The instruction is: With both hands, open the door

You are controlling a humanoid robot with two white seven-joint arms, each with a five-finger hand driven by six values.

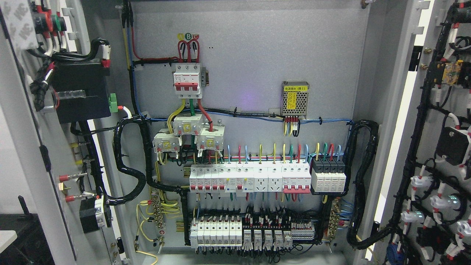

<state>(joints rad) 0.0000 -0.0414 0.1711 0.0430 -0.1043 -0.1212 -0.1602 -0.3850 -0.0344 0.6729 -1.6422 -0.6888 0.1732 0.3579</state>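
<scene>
Head view of an electrical cabinet with both doors swung fully open. The left door (pixel 22 147) occupies the left edge of the frame, its inner face turned toward the camera and carrying a black box (pixel 79 92), bundled black cabling and several red-capped terminals. The right door (pixel 441 147) stands open at the right edge, its inner face lined with black wire looms and a column of white indicator-lamp backs (pixel 419 182). Between them the grey back panel (pixel 257 48) is exposed: a three-pole main breaker (pixel 188 80) near top centre, three current transformers (pixel 188 134) just below it, a small mesh-cased power supply (pixel 294 98) to the right, a long row of miniature breakers and sockets (pixel 257 178) across the middle, and a lower row of terminal blocks and relays (pixel 254 232). Neither robot hand nor arm appears anywhere in the frame, so their position relative to either door, and whether the fingers are released or clenched, cannot be told.
</scene>
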